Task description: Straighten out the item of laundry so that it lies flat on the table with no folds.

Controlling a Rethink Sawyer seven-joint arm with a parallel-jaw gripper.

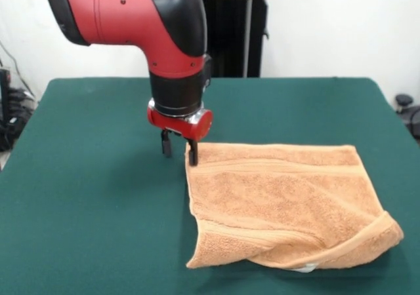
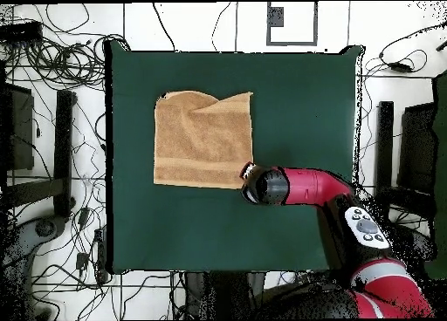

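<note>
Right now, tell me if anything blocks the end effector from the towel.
Nothing visible does. The end effector hangs right at the towel corner nearest the robot, with only the towel and bare table around it.

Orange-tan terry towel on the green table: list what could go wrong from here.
1. The gripper stands open at the far corner of the orange-tan terry towel; one finger seems off the cloth, so closing may catch only the hem or miss.
2. The near edge is doubled over; pulling from the far corner may drag the towel across the dark green felt table, fold intact.
</note>
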